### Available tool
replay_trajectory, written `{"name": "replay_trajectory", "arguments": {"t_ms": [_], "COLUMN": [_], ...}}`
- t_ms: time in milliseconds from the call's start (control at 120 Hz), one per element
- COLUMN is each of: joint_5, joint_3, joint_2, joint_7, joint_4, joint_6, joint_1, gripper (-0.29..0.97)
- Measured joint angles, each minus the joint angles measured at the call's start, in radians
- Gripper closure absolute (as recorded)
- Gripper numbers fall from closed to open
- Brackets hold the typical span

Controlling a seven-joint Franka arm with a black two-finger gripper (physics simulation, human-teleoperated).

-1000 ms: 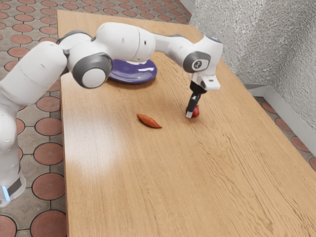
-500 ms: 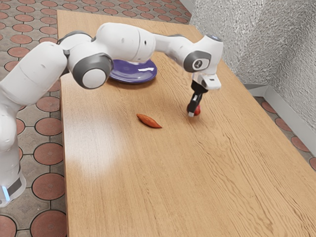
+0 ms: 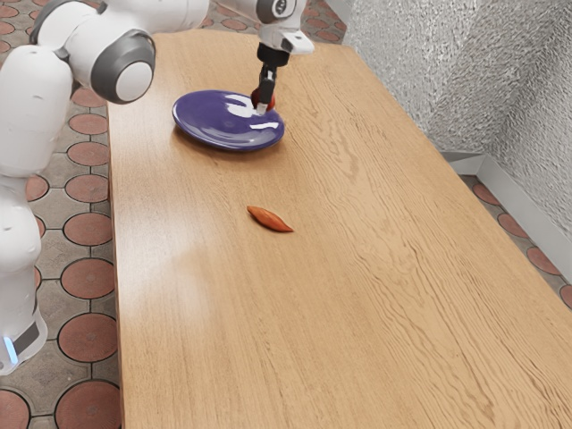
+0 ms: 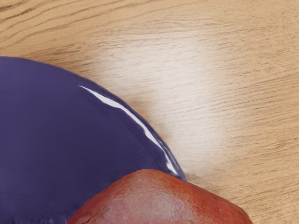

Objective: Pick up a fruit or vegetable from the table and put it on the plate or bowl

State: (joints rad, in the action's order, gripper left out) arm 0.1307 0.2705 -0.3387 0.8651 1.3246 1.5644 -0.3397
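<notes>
A small red fruit (image 3: 268, 96) hangs between my black gripper's (image 3: 264, 98) fingers, which are shut on it from two sides. I hold it just above the right rim of the purple plate (image 3: 219, 123) at the far end of the table in the exterior view. Under my hand the wrist view shows the red fruit (image 4: 159, 200) large and blurred, over the edge of the purple plate (image 4: 56, 149). An orange, spindle-shaped vegetable (image 3: 269, 219) lies on the wood nearer the table's middle.
The wooden table (image 3: 357, 295) stretches toward the front and the exterior view's right. A rough grey wall (image 3: 483, 63) runs along the table's right side. Tiled floor (image 3: 63, 232) lies beyond the left edge.
My arm has lifted the red fruit from the table's middle right and carried it back and to the exterior view's left, to the plate's rim. The orange vegetable has not moved.
</notes>
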Motion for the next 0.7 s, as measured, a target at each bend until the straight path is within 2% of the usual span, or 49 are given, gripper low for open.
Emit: {"name": "replay_trajectory", "arguments": {"t_ms": [142,458,492,558,700], "joint_5": [0.003,0.010,0.012,0.014,0.016], "joint_3": [0.058,0.065,0.065,0.063,0.063], "joint_2": [0.036,0.046,0.046,0.045,0.048], "joint_7": [0.000,0.001,0.002,0.002,0.004], "joint_4": [0.068,0.103,0.103,0.103,0.101], "joint_6": [-0.018,-0.031,-0.032,-0.034,-0.039], "joint_1": [-0.014,-0.067,-0.068,-0.068,-0.068], "gripper": [0.37,0.38,0.29,0.18,0.07]}}
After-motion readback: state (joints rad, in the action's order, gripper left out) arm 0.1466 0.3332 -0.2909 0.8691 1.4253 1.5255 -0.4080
